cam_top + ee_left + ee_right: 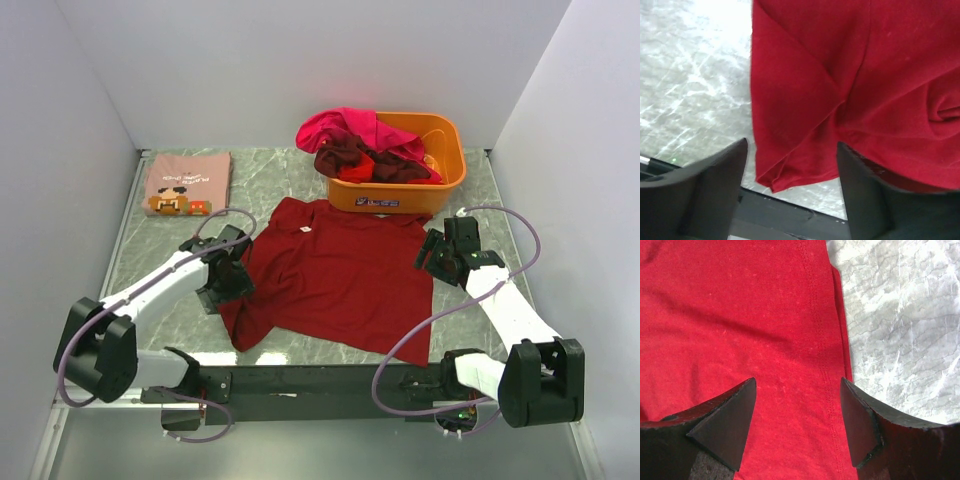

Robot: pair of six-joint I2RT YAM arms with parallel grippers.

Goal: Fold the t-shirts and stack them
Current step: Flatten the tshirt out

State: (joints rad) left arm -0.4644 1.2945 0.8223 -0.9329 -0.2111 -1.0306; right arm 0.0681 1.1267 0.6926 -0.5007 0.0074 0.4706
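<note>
The orange tub (442, 188) sits at the upper centre-right of the top view, against the back of the marbled worktop (270, 175). It is heaped with crumpled clothes: a magenta t-shirt (340, 128) spills over its left rim, and a maroon t-shirt (340, 158) is bunched under it. How many garments lie beneath, I cannot tell.

Just in front of the tub, in the centre of the frame, a dark red t-shirt (340, 275) lies spread flat, its lower left part rumpled. In the upper left a pink t-shirt (187, 183) lies folded, pixel print facing up.

The left hand (222, 285) hangs at the dark red shirt's left edge, and the right hand (437, 255) at its right edge.

The wrist views show the fingers. The left hand (792, 150) is spread, with a folded-over corner of the dark red t-shirt (840, 90) below the gap and bare worktop (690, 75) to the left. The right hand (797, 385) is also spread, pinching nothing. The shirt's stitched hem (817, 315) runs down between its fingers, and worktop (900, 315) fills the right of the frame.
</note>
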